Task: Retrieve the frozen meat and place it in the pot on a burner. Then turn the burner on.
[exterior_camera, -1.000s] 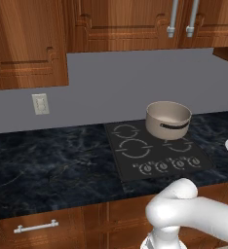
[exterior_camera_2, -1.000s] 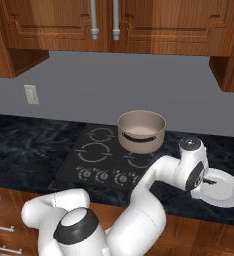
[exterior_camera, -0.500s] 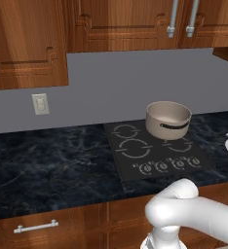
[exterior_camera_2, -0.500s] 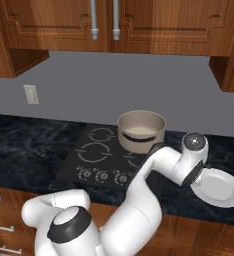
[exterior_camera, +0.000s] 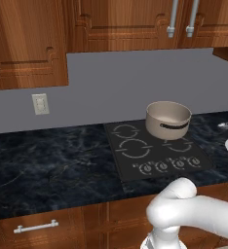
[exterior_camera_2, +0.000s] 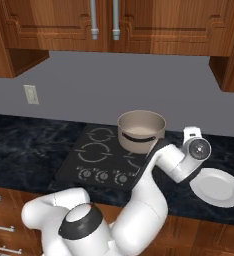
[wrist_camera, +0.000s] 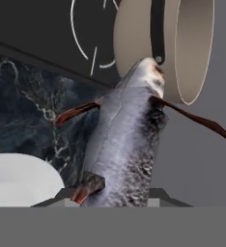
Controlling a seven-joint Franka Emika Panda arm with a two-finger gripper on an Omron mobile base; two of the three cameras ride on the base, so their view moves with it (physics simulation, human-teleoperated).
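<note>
The tool (wrist_camera: 116,195) is clamping a stiff, likely slippery frozen fish (wrist_camera: 127,130) by its tail, carrying it toward the pot (exterior_camera_2: 141,131).

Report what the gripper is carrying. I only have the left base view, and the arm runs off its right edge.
Observer: The hand view shows the gripper closed on a grey fish with reddish fins.
Operator: Give me the wrist's position.
Observer: In the right base view the wrist is just right of the pot, above the counter's edge.
Operator: Tell me what lies beyond it.
Observer: A white plate lies on the counter to the right of the cooktop, with nothing on it.
</note>
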